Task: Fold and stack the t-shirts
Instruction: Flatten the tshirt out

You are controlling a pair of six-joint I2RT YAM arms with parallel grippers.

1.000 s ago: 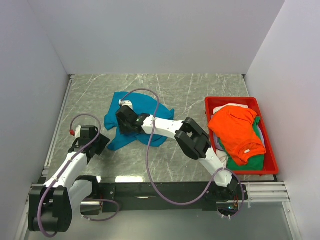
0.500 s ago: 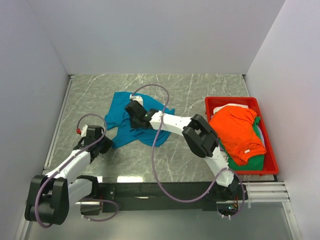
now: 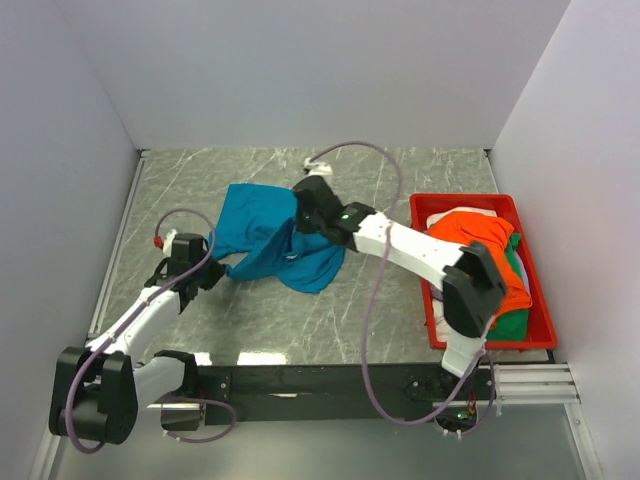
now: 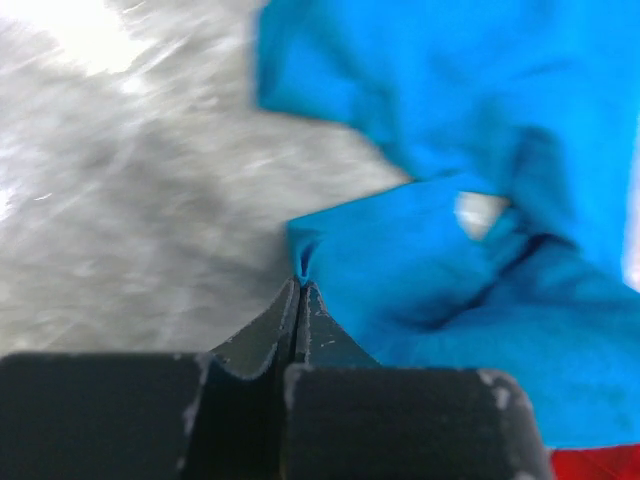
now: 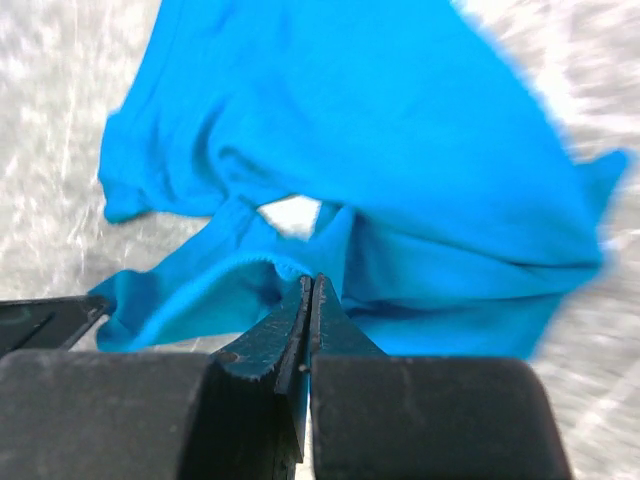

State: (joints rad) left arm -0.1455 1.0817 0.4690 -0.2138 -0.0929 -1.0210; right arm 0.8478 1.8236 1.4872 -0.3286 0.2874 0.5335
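**Teal shirt pinched at both ends**

Top view: the teal shirt (image 3: 262, 232) lies crumpled on the table (image 3: 400, 190), left of centre. It runs from its near-left corner up to its far-right edge. The left claw (image 3: 214, 270) meets the near-left corner and the right claw (image 3: 298, 220) the far-right edge, so the cloth spans the gap between them. The orange shirt (image 3: 478, 250) sits well apart in the bin (image 3: 545, 335).

Left wrist view: the claw is closed, nipping a fold of the shirt's edge at its tips.

Right wrist view: this claw is likewise closed on cloth, just below the white label (image 5: 290, 213).

Spreading the shirt likely means pulling apart along that diagonal.
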